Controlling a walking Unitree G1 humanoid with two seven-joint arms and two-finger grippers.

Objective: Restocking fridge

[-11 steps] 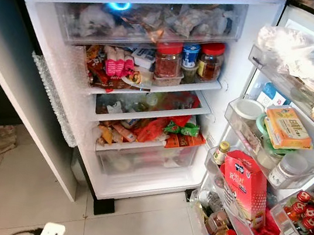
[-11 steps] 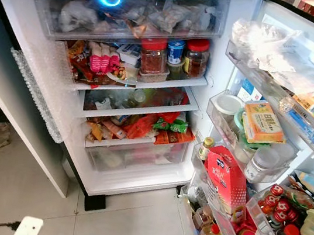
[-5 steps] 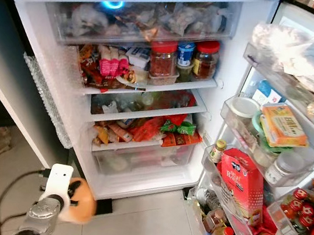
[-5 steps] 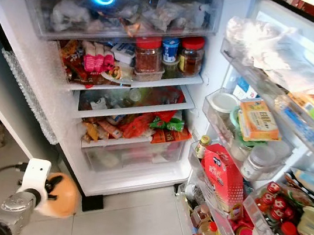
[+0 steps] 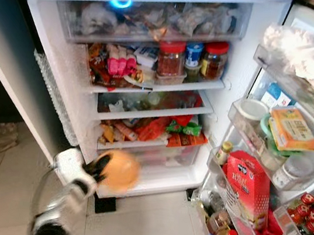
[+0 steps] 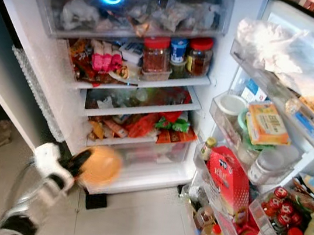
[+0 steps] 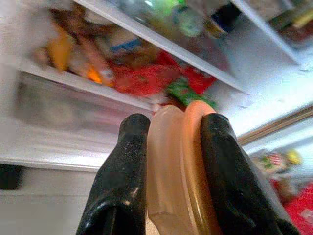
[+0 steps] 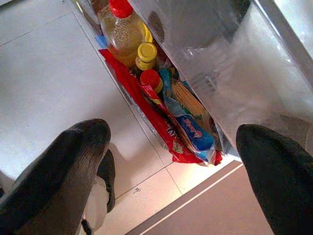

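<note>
My left gripper (image 5: 105, 170) is shut on a round orange container (image 5: 119, 170), held low in front of the open fridge, just before its clear bottom drawer (image 5: 160, 156). In the left wrist view the black fingers (image 7: 128, 161) squeeze the flat orange and translucent container (image 7: 171, 171) on both sides, pointing at the packed lower shelves. The picture of this arm is blurred. My right gripper (image 8: 171, 161) stands open, fingers wide apart, above the floor tiles beside the door's lowest bin (image 8: 161, 112) of bottles and packets.
The fridge shelves (image 5: 156, 82) are crowded with jars and packets. Door bins (image 5: 272, 140) on the right hold tubs, a red carton (image 5: 247, 184) and bottles. A dark panel (image 5: 10, 72) with bubble wrap stands to the left. Tiled floor (image 5: 146, 228) lies in front.
My left arm has risen and swung right, carrying the orange container from near the floor up to the bottom drawer. The camera has shifted slightly.
</note>
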